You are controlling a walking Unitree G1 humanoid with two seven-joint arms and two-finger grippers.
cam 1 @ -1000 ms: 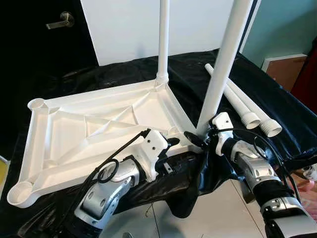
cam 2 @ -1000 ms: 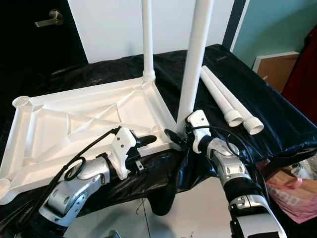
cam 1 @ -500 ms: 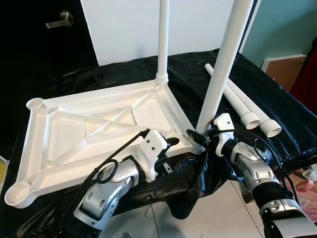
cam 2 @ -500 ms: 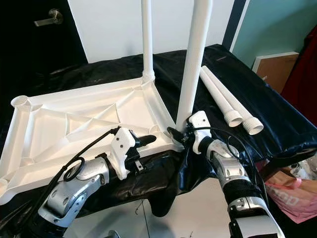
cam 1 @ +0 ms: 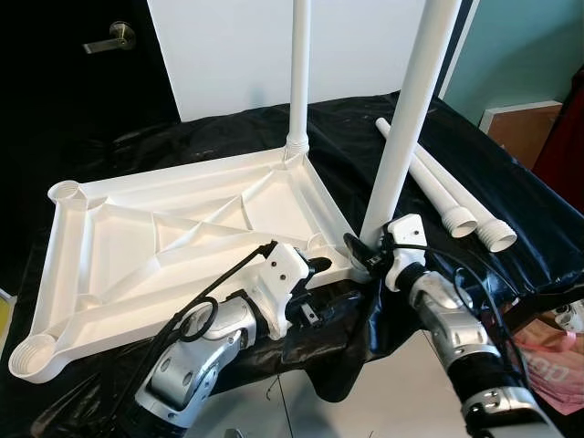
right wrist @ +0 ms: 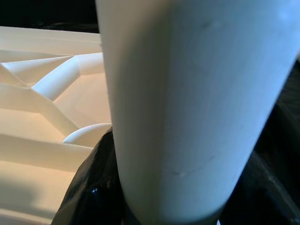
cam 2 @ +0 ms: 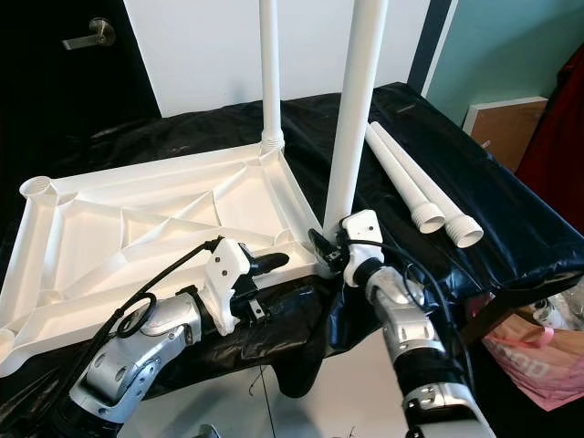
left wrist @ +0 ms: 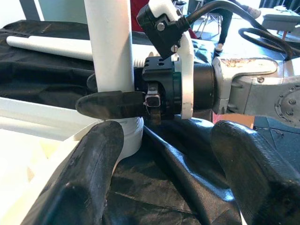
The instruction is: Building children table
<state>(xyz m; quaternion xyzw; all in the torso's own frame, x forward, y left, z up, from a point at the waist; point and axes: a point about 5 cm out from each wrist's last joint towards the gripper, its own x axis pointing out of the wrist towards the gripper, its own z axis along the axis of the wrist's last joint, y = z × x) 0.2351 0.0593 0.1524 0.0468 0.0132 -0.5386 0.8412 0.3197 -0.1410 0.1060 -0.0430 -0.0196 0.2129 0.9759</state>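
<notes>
right claw clenched on upright table leg at tabletop corner, left claw released beside it

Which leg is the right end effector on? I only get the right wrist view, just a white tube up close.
Observer: The near-right table leg, standing upright at the tabletop corner; right end effector clamps its base.
Operator: Left end effector?
Observer: The left end effector is open, at the tabletop's near edge beside that corner.
Operator: Legs left?
Observer: Two loose legs lie on the black cloth; far-right leg already stands.
</notes>
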